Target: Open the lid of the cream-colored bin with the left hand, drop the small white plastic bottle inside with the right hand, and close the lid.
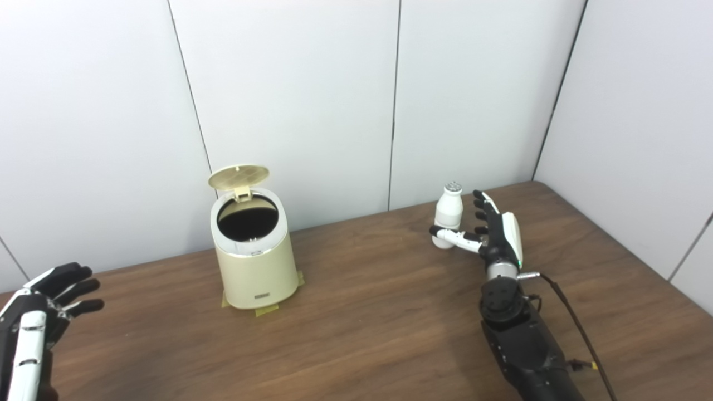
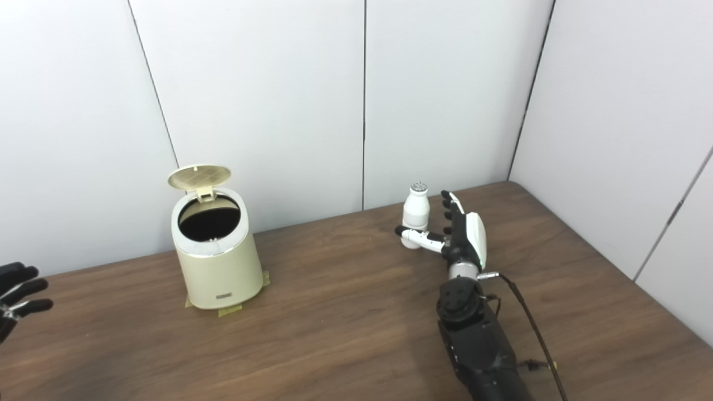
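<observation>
Left eye view: right robot hand, open at frame centre-right, cups the upright bottle and should close evenly; bin lid stands open.

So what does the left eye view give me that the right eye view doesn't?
Only the left eye view shows the left hand nearly whole, with its white back and spread fingers. The right eye view catches only its dark fingertips at the frame edge, but shows more of the table on the right. Both show the bin with its lid up, and the open right hand beside the upright bottle, thumb in front of its base.
</observation>
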### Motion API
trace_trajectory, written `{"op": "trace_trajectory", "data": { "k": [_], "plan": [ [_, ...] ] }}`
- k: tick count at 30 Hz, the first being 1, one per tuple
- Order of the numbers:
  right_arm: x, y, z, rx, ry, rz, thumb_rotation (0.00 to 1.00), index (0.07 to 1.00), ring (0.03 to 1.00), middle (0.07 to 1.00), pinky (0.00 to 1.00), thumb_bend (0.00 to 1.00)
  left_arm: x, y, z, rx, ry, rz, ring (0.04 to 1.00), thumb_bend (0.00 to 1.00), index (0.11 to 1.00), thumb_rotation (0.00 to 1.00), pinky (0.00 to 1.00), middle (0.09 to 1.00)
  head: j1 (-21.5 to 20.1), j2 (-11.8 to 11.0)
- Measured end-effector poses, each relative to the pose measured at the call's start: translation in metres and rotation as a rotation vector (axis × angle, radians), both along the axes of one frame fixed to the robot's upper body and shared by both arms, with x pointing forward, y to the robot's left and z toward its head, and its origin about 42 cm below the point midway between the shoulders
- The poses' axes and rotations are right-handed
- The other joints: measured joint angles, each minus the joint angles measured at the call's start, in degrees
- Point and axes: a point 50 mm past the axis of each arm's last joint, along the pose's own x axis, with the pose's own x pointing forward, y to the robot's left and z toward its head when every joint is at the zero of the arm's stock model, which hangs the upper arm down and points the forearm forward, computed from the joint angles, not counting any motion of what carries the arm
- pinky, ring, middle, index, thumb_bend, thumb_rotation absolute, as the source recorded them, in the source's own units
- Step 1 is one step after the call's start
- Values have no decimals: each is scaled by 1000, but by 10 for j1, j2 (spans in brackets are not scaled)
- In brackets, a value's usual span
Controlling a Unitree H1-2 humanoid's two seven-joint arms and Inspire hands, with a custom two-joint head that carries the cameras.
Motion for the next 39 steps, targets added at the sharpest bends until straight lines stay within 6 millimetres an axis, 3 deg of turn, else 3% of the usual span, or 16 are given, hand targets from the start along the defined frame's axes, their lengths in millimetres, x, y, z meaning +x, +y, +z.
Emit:
{"op": "trace_trajectory", "data": {
  "k": [11,21,30,39],
  "plan": [
    [12,-8,-5,-20,17,0,277,830,713,780,591,889,-2,-1,4,1,-14,-3,714,324,721,723,630,734,4,0],
    [13,-6,-5,-21,15,5,257,836,765,811,655,865,-2,-2,4,0,-14,-4,708,314,708,707,621,723,9,3],
    [12,-5,-2,-33,-40,-13,211,786,703,745,615,859,-2,-3,3,-1,-15,-6,712,328,706,702,631,726,11,4],
    [12,-1,-2,-30,-57,-4,214,779,712,744,632,836,-3,-3,5,3,-40,-8,717,316,709,704,643,730,10,4]
  ]
}}
